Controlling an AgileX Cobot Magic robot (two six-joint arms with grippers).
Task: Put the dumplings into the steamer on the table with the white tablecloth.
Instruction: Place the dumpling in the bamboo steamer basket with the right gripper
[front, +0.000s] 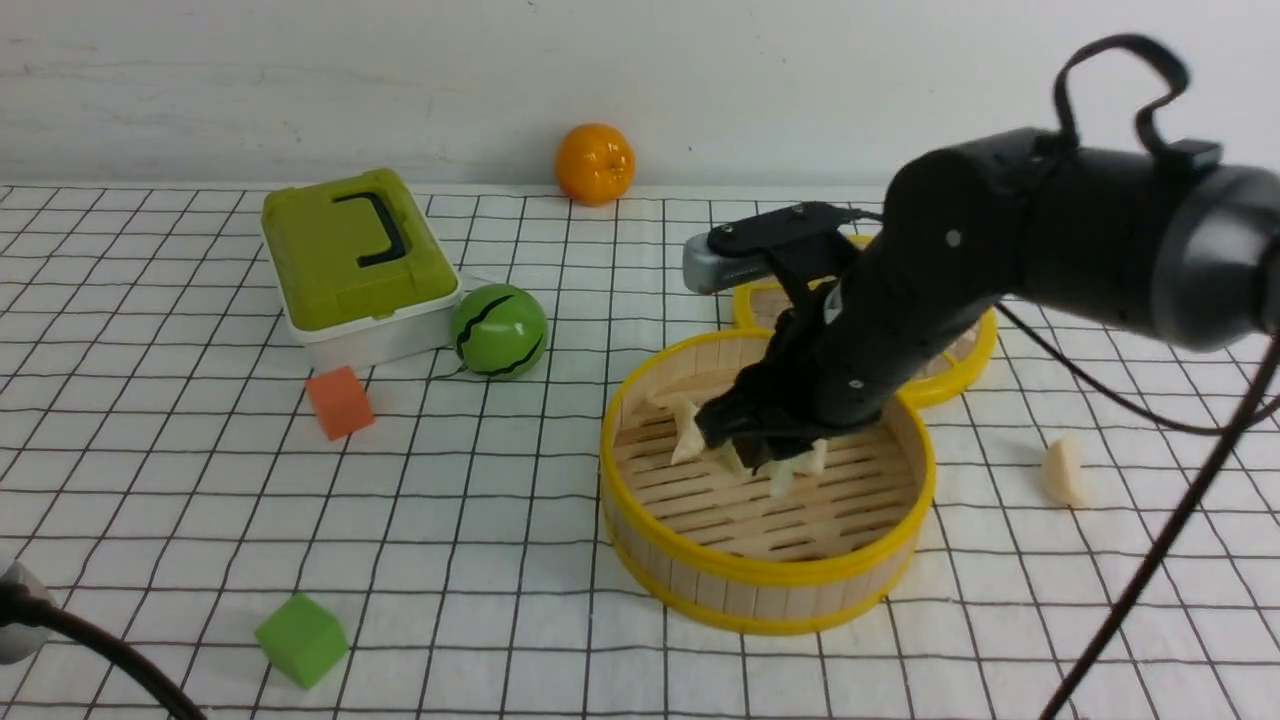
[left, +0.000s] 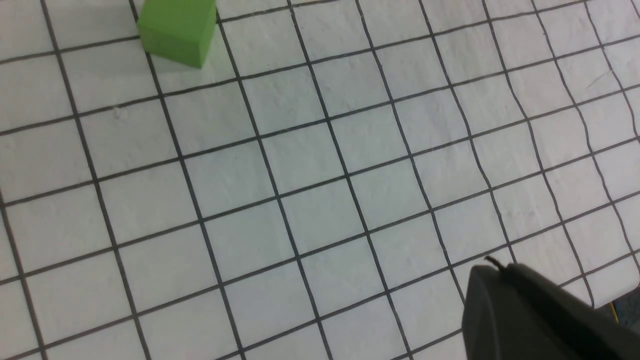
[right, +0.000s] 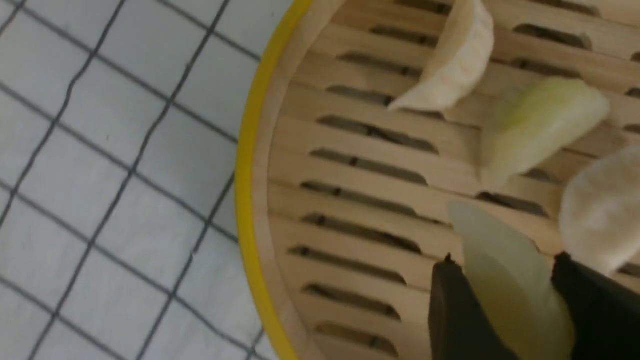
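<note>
My right gripper (front: 762, 445) is above the steamer (front: 760, 598), a little toward 12 o'clock from its middle, taking 12 o'clock as the far wall. Its jaws are parted only by the thickness of one pale yellow-green dumpling (right: 500, 240), which sits pinched between my two dark fingers (right: 452, 310), one pressing each side. Whether it touches the slats I cannot tell. Three other dumplings (right: 540, 125) lie loose on the slatted floor close by; in the right wrist view none of them touches my fingers. A fifth dumpling (front: 1063, 472) lies out on the surface (front: 150, 480), on the gridded cloth (front: 500, 560), at 3 o'clock from the steamer and clear of its rim. The lid (front: 965, 365) lies flat at 1 o'clock, right behind the steamer's wall and half hidden by my arm. Of my left gripper (left: 520, 310) only one dark finger shows, over bare cloth, but it is shut; it holds nothing that I can see. A green cube (front: 301, 639) sits at 8 o'clock from the steamer, well apart, and an orange cube (front: 339, 402) at 10 o'clock.
</note>
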